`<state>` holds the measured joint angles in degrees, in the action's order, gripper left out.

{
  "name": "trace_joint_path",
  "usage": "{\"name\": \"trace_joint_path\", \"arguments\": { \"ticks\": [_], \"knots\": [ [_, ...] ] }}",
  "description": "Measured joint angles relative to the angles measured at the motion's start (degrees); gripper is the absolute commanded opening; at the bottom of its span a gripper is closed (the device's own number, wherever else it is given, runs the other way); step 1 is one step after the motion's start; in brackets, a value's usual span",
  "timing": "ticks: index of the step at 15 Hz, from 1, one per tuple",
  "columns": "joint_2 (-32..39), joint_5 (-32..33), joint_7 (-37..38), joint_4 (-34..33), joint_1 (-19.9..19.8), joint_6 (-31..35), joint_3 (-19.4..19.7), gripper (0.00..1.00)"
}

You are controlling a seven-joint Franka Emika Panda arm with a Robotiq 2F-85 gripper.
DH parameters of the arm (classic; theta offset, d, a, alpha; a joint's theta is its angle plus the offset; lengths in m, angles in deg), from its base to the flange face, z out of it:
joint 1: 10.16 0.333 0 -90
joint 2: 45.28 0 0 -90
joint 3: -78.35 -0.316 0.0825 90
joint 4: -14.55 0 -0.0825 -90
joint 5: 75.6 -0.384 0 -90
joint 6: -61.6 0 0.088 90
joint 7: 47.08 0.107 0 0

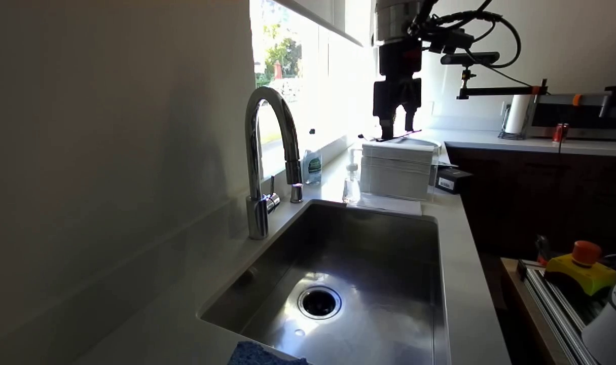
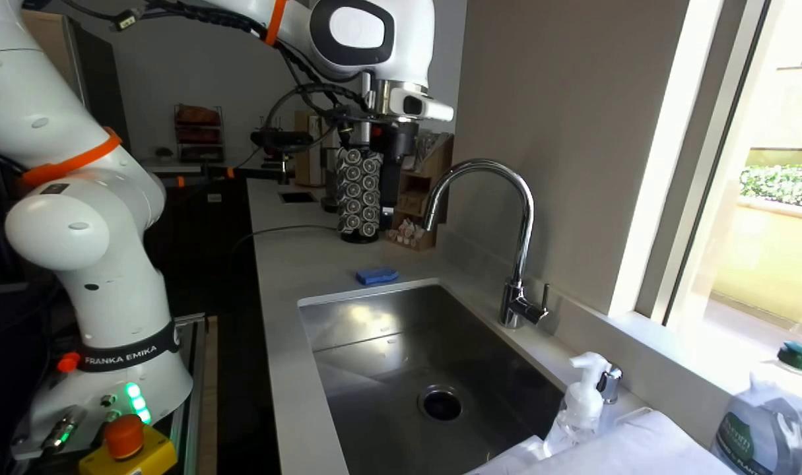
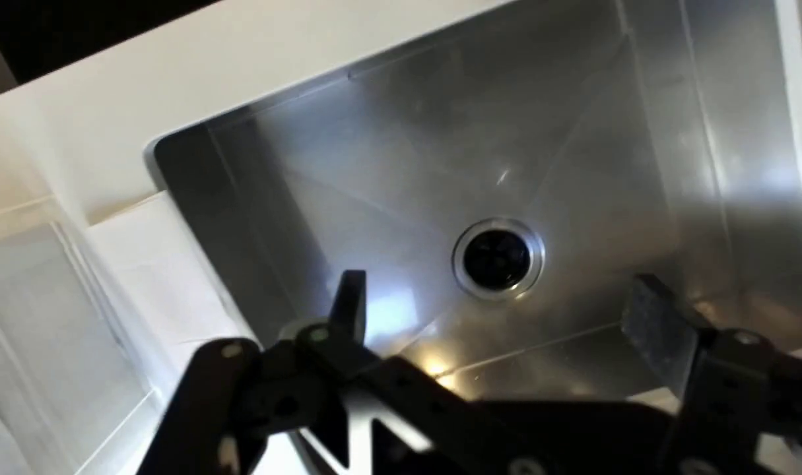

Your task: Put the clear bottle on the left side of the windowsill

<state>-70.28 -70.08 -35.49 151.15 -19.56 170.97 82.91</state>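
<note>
Immediately left of my hand in an exterior view stands a rack of round pods on the worktop. The hand hangs raised with its fingers wide apart and nothing held; in the wrist view only the sink shows between the fingertips. The blue sponge lies lower than the hand, by the sink's rim.

Right of the hand rises the tap. Further right, well apart from the hand, I record a clear pump bottle, upright on the worktop near the windowsill. Farthest right is a labelled bottle, also upright and well apart from the hand, its lower end cut off there. In an exterior view its foot appears to rest on the worktop just beside the windowsill; glare prevents me certifying this.

Which of the two the order means I cannot determine. My finding on progress: in all likelihood no part is complete, as neither bottle is gripped and neither can be confirmed on the windowsill. Outstanding, I judge: approach, grasp, lift, carry to the left side, set down, release.
</note>
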Motion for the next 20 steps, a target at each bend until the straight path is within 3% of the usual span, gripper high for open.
{"name": "trace_joint_path", "arguments": {
  "ticks": [3, 12, 20],
  "knots": [
    [-1.3, 1.38, 0.32, 3.59, -3.68, 9.65, 2.94, 1.0],
    [-0.17, 1.41, 1.67, 3.06, -4.52, 10.31, 2.77, 1.0],
    [10.35, 1.68, 3.79, -3.8, -8.76, 15.27, 6.85, 1.0]
  ]
}}
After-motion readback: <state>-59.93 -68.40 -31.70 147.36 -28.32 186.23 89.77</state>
